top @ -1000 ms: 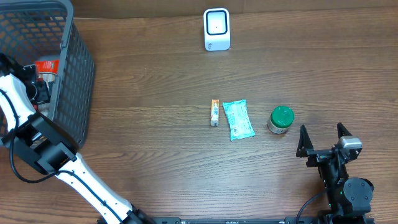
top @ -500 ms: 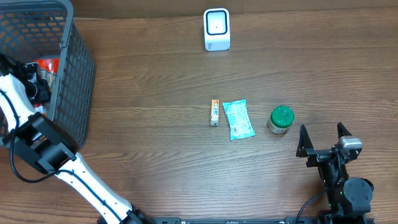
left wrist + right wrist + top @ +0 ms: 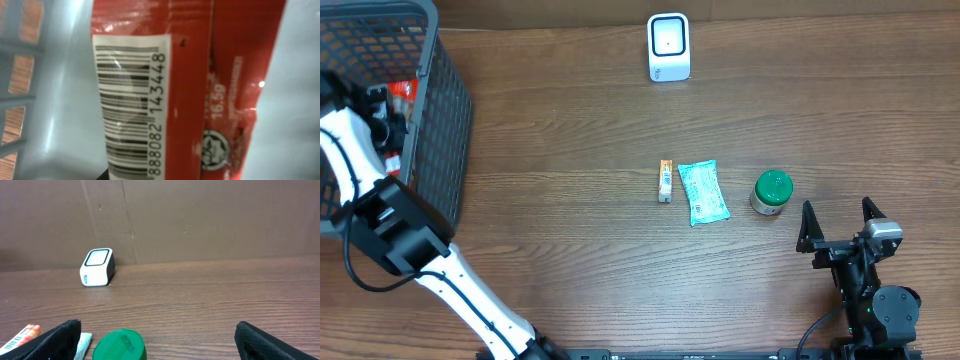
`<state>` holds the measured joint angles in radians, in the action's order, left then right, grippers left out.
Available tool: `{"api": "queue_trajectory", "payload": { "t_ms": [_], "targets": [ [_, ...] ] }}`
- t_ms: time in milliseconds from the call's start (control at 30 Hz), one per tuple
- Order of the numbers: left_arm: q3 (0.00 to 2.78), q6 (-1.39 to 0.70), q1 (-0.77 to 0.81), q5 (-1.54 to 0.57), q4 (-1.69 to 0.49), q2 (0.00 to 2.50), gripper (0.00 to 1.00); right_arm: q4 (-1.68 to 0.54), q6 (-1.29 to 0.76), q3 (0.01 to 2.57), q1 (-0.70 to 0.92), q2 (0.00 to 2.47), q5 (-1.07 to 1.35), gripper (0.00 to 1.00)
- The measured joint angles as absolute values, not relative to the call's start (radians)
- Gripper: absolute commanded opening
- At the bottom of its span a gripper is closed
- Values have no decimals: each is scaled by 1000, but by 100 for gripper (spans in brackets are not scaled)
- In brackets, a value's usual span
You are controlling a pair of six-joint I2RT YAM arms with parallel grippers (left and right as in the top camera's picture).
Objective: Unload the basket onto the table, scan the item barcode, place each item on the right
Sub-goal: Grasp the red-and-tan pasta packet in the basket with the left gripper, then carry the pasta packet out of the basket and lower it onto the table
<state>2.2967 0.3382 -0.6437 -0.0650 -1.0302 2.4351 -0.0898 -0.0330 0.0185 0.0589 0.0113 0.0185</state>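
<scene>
1. Right gripper (image 3: 837,208), near-right table corner: fingers spread wide, empty.
2. Left gripper (image 3: 386,104) inside the basket (image 3: 440,120), far-left corner; jaws closed on the red packet (image 3: 200,75). A weak pinch could drop it, or it snags the mesh. Wrist view: long axis top-to-bottom, barcode (image 3: 127,110) facing the camera.
3. Scanner (image 3: 668,46), far edge.

Newly gripped red packet (image 3: 210,60), slightly higher.

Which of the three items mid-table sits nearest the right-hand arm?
The green-lidded jar; the blue packet and orange stick lie farther left of the right gripper.
</scene>
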Motion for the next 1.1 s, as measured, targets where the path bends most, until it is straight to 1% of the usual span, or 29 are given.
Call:
{"api": "queue_trajectory", "payload": {
  "t_ms": [100,300,500,633,800,900,1000,1100],
  "targets": [
    [2295,279,-605,-66,-1025,2347,4,-90,-33,19,59,11,19,100],
    [2294,183,-543,10,-964,2064,4,-90,-33,19,59,11,19,100],
    [2299,44,-530,42,-968,1799,4,-90,-33,19,59,11,19,100],
    [2312,-81,-530,-6,-1075,1709,4,-90,-33,19,59,11,19,100],
    [2312,-199,-475,-131,-1288,1707,4,-89,-33,19,59,11,19,100],
    [2305,-226,-397,-163,-1409,1730,4,-90,-33,19,59,11,19,100],
    [2297,-242,-273,-142,-1550,1761,4,-89,-33,19,59,11,19,100],
    [2255,-266,-136,-91,-1585,1787,4,-89,-33,19,59,11,19,100]
  ]
}}
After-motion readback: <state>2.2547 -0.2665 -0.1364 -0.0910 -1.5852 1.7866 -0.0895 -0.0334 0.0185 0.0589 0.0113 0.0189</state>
